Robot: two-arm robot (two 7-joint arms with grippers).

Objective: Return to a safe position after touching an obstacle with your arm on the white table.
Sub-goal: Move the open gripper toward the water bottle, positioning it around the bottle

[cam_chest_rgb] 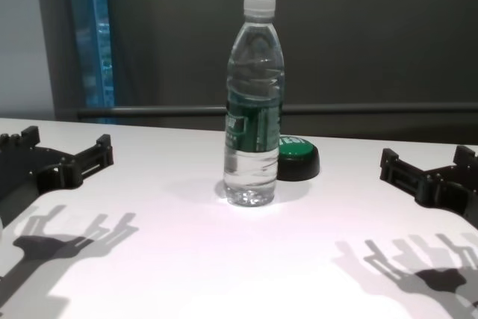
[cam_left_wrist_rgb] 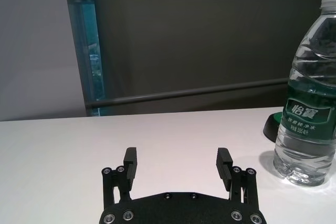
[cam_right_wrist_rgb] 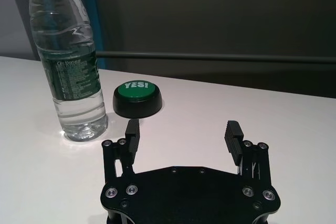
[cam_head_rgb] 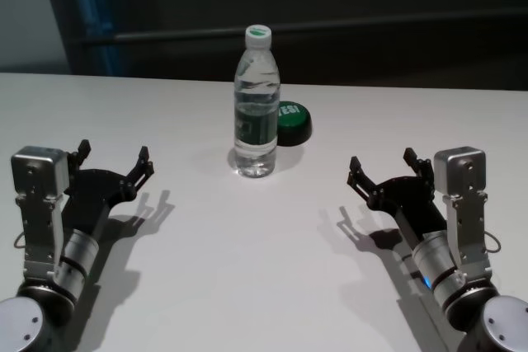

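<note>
Water bottle point(cam_head_rgb: 256, 105): clear, white-capped, green-banded, stood upright at upper centre of the head view on the white tabletop point(cam_head_rgb: 247, 286). Green-topped black button point(cam_head_rgb: 293, 124): set just behind the bottle, to its right. Left hand point(cam_head_rgb: 112, 157): held at lower left, fingers spread, nothing gripped. Right hand point(cam_head_rgb: 383, 166): held at lower right, fingers spread, nothing gripped. Both are kept well apart from the bottle.

Clear plastic, glossy white, matt black.

The water bottle point(cam_head_rgb: 256, 105) is clear ribbed plastic with a smooth white screw cap point(cam_head_rgb: 258, 35) and glossy green label band point(cam_chest_rgb: 252, 122). The white table point(cam_head_rgb: 247, 286) is smooth and glossy. The button point(cam_right_wrist_rgb: 137, 98) has a glossy green top on a matt black base.
</note>
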